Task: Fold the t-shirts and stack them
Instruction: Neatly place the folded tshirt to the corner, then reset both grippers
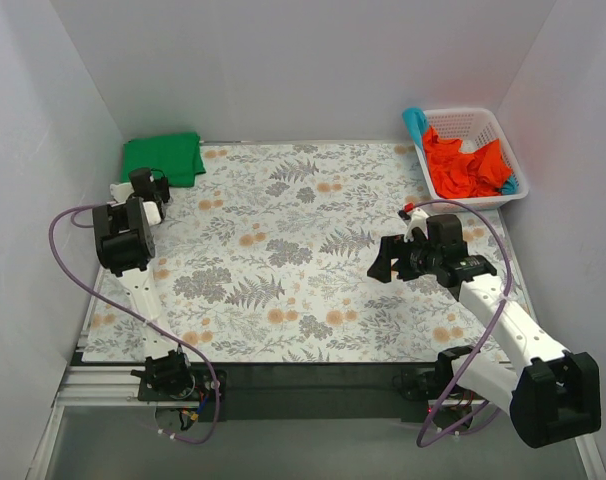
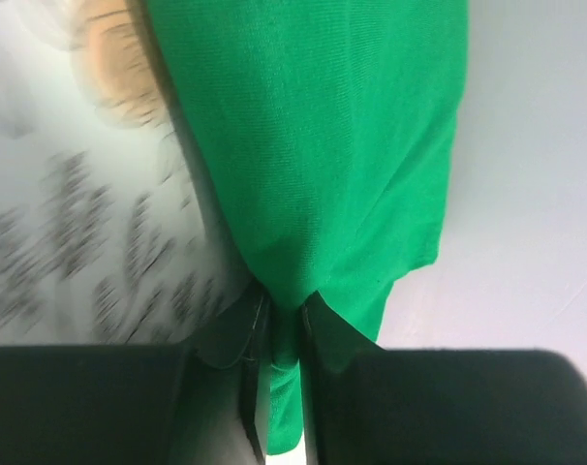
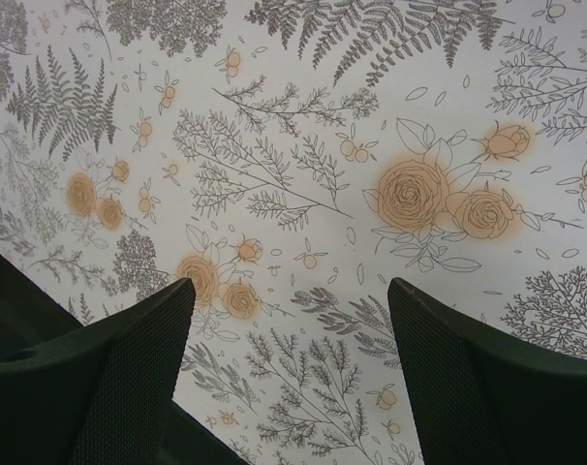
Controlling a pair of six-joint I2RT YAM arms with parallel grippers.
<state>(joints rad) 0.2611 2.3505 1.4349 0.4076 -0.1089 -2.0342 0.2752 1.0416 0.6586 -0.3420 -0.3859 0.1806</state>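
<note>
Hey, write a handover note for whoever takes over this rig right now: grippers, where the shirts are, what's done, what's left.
Left gripper: shut on an edge of the bright green folded cloth t-shirt, at the far-left corner of the floral tablecloth.
Right gripper: open, empty, above the tablecloth.
Orange-red cloth t-shirts and a teal-blue one: crumpled in the white plastic lattice basket, far right.
Done: green shirt looks folded.
Left: release it, then fold and stack the basket's shirts.
</note>
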